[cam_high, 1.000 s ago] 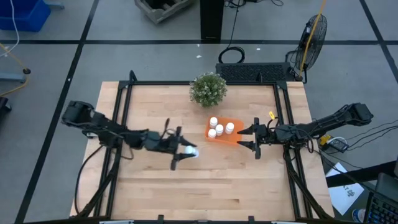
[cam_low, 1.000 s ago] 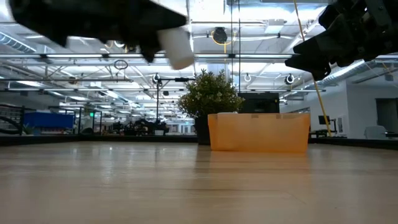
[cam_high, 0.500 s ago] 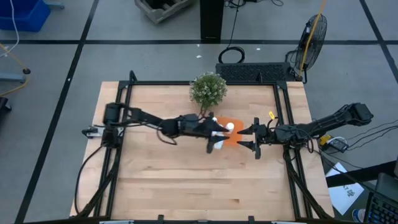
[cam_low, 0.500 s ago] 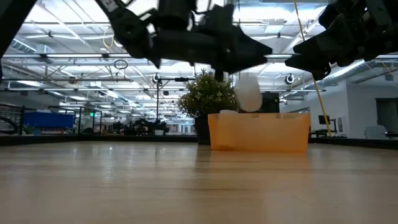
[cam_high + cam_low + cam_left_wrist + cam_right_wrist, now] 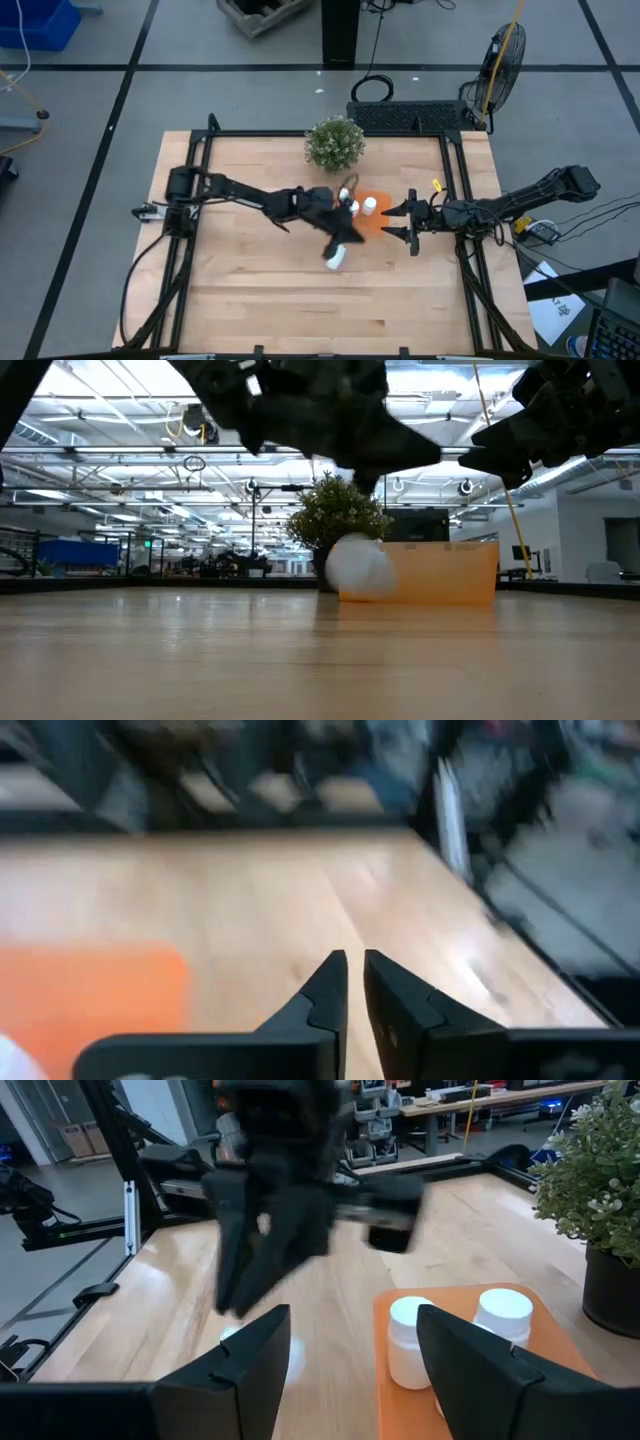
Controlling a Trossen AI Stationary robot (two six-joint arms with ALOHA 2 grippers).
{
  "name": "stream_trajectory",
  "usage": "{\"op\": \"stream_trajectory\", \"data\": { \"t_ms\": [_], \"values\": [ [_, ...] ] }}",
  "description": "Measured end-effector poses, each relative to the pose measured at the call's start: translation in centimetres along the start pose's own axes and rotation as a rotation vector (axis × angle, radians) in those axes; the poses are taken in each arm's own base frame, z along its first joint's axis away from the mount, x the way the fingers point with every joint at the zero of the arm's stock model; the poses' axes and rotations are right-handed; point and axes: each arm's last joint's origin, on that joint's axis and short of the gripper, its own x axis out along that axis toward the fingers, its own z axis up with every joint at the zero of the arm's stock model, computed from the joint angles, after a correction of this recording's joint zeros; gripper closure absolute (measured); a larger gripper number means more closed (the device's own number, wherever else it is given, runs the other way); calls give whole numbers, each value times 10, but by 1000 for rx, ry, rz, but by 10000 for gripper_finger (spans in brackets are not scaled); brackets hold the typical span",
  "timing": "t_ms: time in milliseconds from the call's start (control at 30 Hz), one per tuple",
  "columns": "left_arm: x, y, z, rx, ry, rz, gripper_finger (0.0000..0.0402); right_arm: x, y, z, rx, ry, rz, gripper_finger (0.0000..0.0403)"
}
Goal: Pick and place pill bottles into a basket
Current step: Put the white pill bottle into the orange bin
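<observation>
On the wooden table (image 5: 240,280), left of centre in the high view, the left arm reaches toward the middle, and its left gripper (image 5: 345,232) hangs over the near-left corner of the basket (image 5: 382,223); the left wrist view shows its two dark fingers (image 5: 322,995) pressed almost together with nothing between them. Just below that gripper in the high view, a loose pill bottle (image 5: 335,258) shows as a blurred white shape over bare wood outside the basket; in the low view the same bottle (image 5: 358,568) is a white smear in front of the basket's left end, and I cannot tell which way its long axis points. No label or writing can be read on any bottle. Above, at centre top of the table, stands the green potted plant (image 5: 335,143). The basket is a shallow bright-orange rectangle, tilted slightly on the table, and the white bottles inside it (image 5: 369,205) stand upright, their round caps up. Right of the basket, the right gripper (image 5: 404,223) hovers at its right end with fingers spread apart, holding nothing.
</observation>
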Motion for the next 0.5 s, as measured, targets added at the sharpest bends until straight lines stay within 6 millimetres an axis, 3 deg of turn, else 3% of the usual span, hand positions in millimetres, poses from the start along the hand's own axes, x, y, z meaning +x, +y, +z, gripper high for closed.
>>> {"op": "stream_trajectory", "data": {
  "t_ms": [100, 200, 333, 500],
  "values": [
    [-16, -22, -1, 22, 116, 8, 372, 0, 0, 0, 0, 0, -1, 192],
    [-43, -45, -3, 82, 73, 8, 392, 0, 0, 0, 0, 0, 0, 192],
    [-85, -62, -34, 51, 90, 4, 392, 0, 0, 0, 0, 1, 0, 192],
    [-118, -71, -63, -138, 161, 70, 348, 0, 0, 0, 0, 1, 0, 192]
  ]
}}
